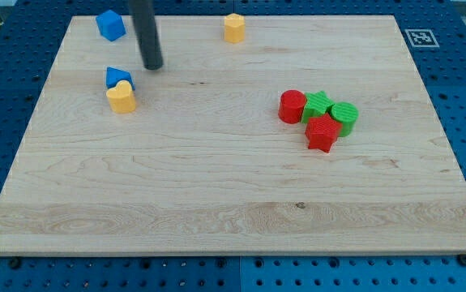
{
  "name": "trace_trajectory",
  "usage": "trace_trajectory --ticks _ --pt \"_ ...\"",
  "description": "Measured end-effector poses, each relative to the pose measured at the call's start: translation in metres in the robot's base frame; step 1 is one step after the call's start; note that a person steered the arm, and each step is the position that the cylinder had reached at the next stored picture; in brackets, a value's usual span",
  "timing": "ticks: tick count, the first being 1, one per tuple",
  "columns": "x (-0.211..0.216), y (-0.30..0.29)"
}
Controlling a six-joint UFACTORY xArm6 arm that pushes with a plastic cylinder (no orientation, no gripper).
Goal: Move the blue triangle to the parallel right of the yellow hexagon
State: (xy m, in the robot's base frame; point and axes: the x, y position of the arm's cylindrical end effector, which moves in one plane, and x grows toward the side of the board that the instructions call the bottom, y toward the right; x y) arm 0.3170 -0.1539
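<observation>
Blue triangular block (118, 78) touches a yellow heart-shaped block (121, 97) at its six o'clock; its pointing is unclear. My tip (152, 66), grasping nothing, is at the triangle's two o'clock. Yellow hexagonal block (233, 27) sits well apart.

The dark rod is coming down from the frame's top edge in the upper left, leaning slightly. Its tip (153, 66) is moving low, at the rod's bottom end.

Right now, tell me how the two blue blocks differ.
The blue triangle touches a yellow heart-like block just below it; the blue cube-like block stands alone near the view's top. The triangle looks smaller and lower than the cube. My tip is just right of the triangle, farther from the cube. Both share the same blue.
</observation>
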Motion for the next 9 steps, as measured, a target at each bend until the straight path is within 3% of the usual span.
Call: trace_trajectory --ticks 2,4,6,9 --pt "-0.005 -0.096" --pt "0.021 -0.112" --pt "0.042 -0.021" --pt "0.064 0.027"
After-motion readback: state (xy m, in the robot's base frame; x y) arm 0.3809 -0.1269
